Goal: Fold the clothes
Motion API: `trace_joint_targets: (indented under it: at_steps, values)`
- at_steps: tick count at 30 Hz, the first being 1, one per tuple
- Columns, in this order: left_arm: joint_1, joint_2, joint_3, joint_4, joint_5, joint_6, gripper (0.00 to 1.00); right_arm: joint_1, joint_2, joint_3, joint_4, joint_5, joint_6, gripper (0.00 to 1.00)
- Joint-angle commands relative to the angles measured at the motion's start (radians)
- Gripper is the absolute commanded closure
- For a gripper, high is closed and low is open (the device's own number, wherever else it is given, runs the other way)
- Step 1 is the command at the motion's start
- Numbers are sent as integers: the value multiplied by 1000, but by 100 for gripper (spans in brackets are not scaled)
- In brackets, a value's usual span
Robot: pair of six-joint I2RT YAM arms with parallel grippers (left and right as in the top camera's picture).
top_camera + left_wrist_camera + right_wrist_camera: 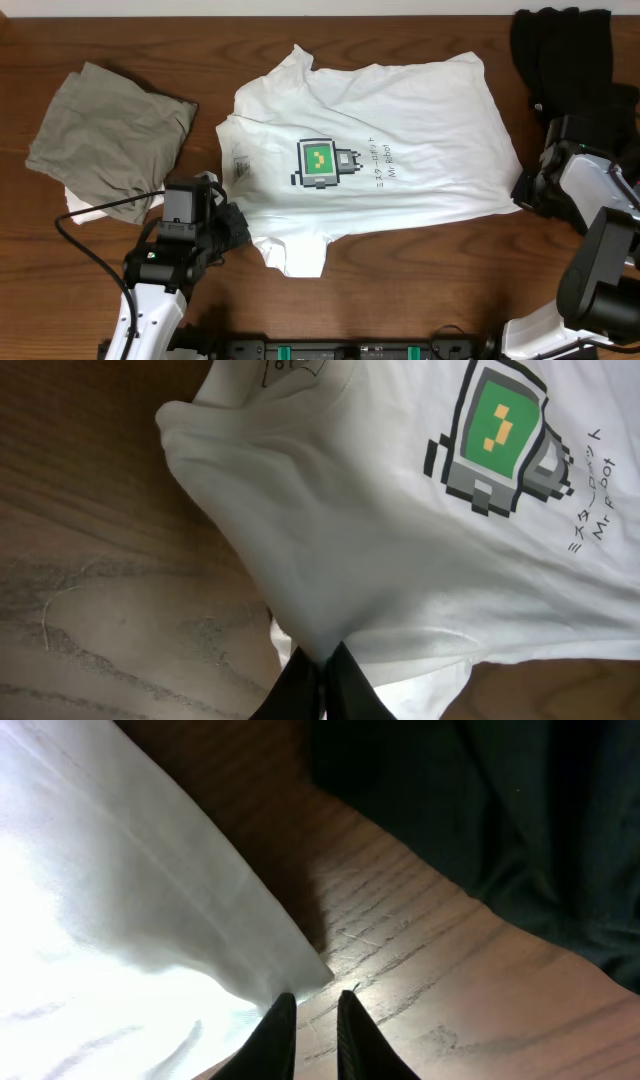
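Overhead: the large white short-sleeved T-shirt [420, 130] with a green square print lies spread print-up at the middle of the brown wooden table [400, 290]. Its collar is to the left and its hem to the right. It is likely light, limp and easily wrinkled, so pinching edges or corners should work best. The left gripper [228, 225] is at the shirt's near-left sleeve area. The right gripper [522, 190] sits at the near-right hem corner. A crumpled olive-grey garment [105, 140] lies far left and a black garment [560, 45] far right, both apart from the shirt.

Left wrist: the left gripper [322, 660] is clamped on a bunched fold of the T-shirt [330, 530], and the fabric tents up from the pinch.

Right wrist: the right gripper [314, 998] has a narrow gap with bare wood showing through it. The T-shirt [110, 920] corner ends right at the left fingertip, apparently not caught. The black garment [500, 820] lies beyond.
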State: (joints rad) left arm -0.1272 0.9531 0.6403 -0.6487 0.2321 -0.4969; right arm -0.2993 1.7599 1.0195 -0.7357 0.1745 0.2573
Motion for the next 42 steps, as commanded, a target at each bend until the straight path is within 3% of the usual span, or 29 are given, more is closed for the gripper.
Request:
trace_joint_targets:
  at_steps: [1,20,34,42]
  values:
    - [-2,1,19,-2,-16,10,94,-3,6,-3,5,-7,19,85]
    - [-2,1,18,-2,-16,10,94,-1,10,-88,101,-43,19,83]
    - [-2,1,18,-2,-16,10,94,-1,10,-134,173,-69,19,67]
    - [-2,1,18,-2,-16,10,94,-1,9,-134,171,-128,19,67]
